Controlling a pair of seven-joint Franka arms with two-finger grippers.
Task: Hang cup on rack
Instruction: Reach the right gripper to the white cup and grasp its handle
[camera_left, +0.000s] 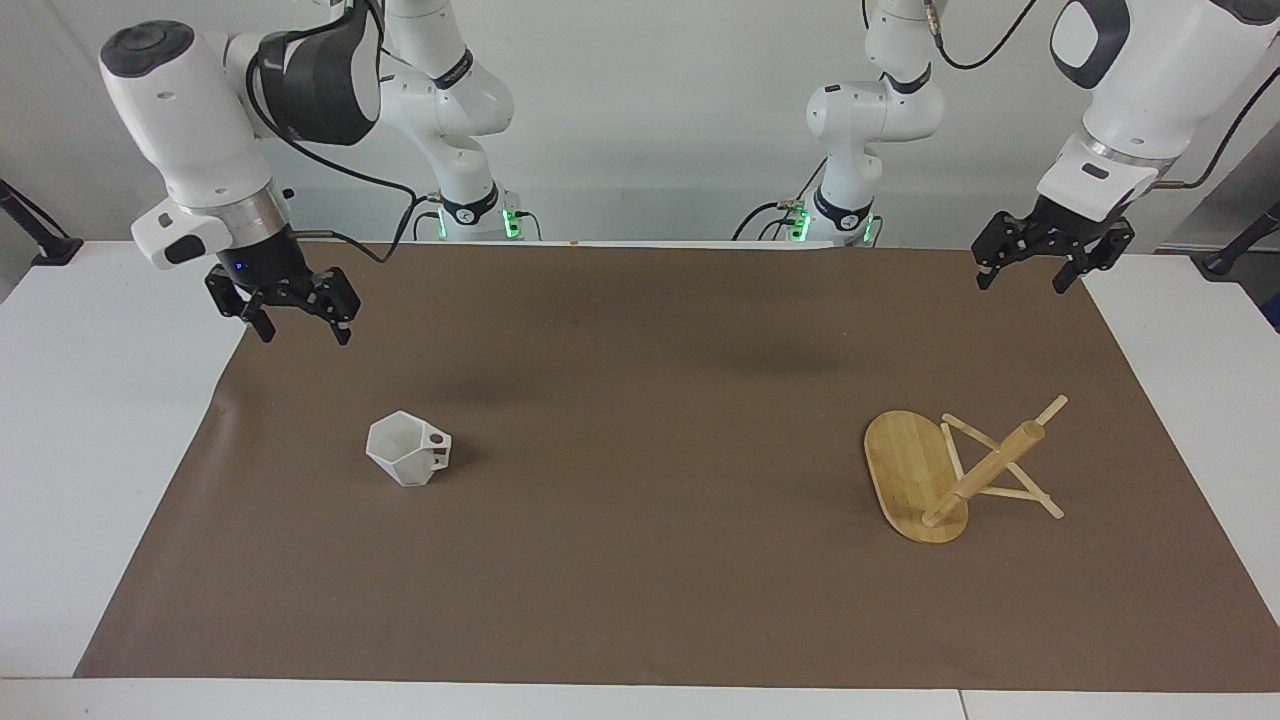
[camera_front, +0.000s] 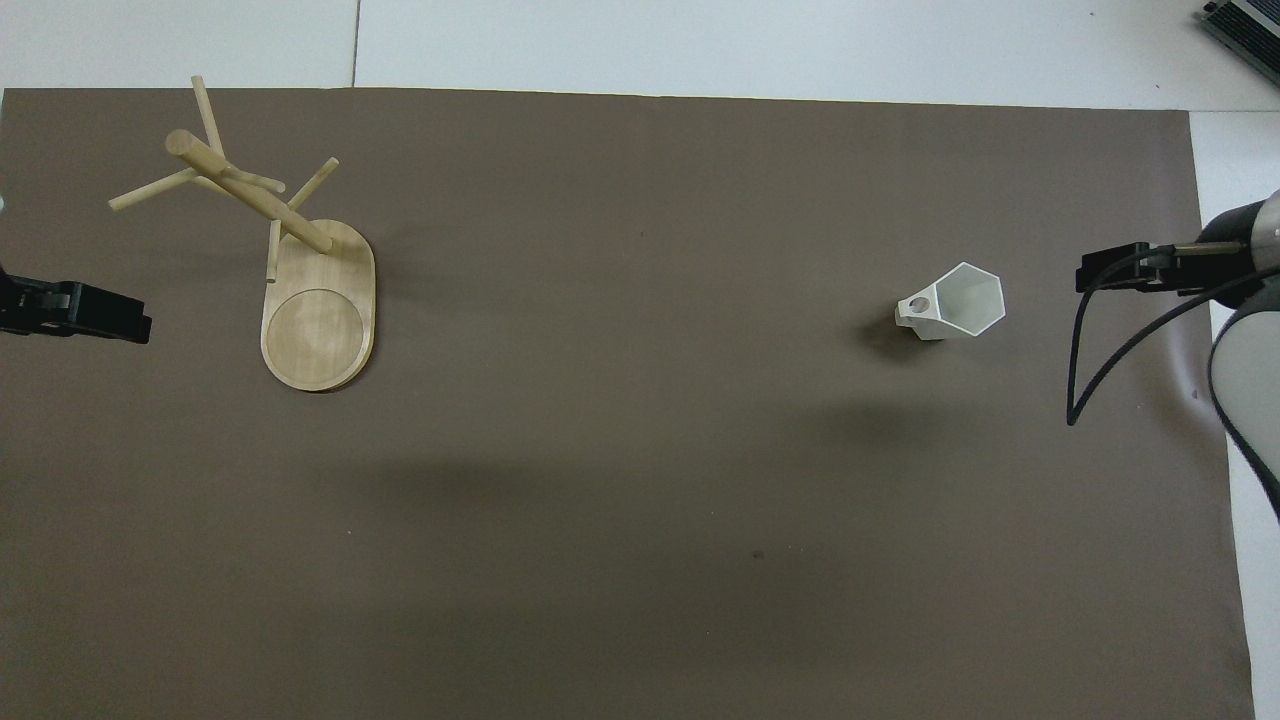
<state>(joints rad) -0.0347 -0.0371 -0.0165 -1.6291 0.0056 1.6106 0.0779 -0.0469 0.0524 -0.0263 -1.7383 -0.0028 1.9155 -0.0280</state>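
Cup (camera_left: 408, 451) hanging is not yet begun: the white faceted mug is seen on the brown mat toward the right arm's end, ungrasped, well apart from the bamboo rack (camera_left: 960, 470), while the right gripper (camera_left: 297, 318), fingers spread and empty, is poised above the mat near it and the left gripper (camera_left: 1028, 268), also spread, waits.

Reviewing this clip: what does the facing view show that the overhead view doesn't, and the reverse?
Only the facing view shows the bases of both arms, and the right gripper raised with open jaws over the mat's right-arm end, clear of the cup. The left gripper waits, jaws open. Only the overhead view shows the round recess in the rack base and looks into the cup's hollow. Both show the upright cup and the rack standing apart on the brown mat.
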